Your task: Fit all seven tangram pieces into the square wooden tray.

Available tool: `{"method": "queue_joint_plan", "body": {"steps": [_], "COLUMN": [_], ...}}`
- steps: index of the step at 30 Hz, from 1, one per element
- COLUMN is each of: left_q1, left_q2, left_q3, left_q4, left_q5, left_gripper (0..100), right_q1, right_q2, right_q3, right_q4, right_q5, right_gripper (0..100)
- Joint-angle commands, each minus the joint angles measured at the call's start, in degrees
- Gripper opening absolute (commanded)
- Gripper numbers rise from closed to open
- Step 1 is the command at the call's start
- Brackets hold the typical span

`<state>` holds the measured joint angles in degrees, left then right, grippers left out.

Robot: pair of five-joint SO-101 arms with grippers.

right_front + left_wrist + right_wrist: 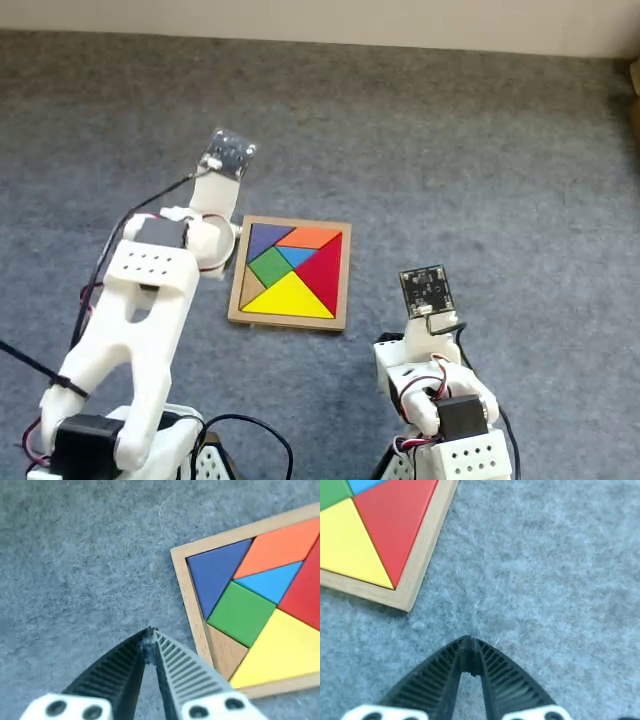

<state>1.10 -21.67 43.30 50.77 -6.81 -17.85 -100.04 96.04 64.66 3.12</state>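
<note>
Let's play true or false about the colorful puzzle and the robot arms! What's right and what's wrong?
1. The green square lies inside the tray. True.
2. The left end effector holds a puzzle piece. False: it is shut and empty, above the carpet.
3. The yellow triangle touches the red triangle. True.
4. The right end effector is above the tray. False: it is beside the tray, above the carpet.

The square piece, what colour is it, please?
The square piece is green; left wrist view shows it best.
</note>
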Motion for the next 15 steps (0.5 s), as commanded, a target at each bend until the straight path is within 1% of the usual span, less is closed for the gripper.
{"method": "queue_joint_plan", "body": {"steps": [1, 3, 7, 12, 15], "left_q1": [-2.9, -3.7, -3.9, -3.6, -3.6], "left_q2": [-2.2, -2.2, -4.0, -15.3, -22.0], "left_q3": [2.7, 4.5, 8.1, 17.5, 21.4], "left_q4": [-6.2, -8.4, -10.5, -14.8, -15.4], "left_q5": [2.5, 2.5, 2.5, 2.5, 2.6], "left_gripper": [0, 0, 0, 0, 0], "right_q1": [-0.1, -0.1, -0.1, -0.1, -0.1], "right_q2": [-0.9, -0.9, -0.9, -0.9, -0.9], "right_q3": [8.5, 8.5, 8.5, 8.5, 8.5], "right_q4": [0.4, 0.4, 0.4, 0.4, 0.4], "right_q5": [-0.4, -0.4, -0.4, -0.4, -0.4], "right_gripper": [0.6, 0.6, 0.6, 0.6, 0.6]}}
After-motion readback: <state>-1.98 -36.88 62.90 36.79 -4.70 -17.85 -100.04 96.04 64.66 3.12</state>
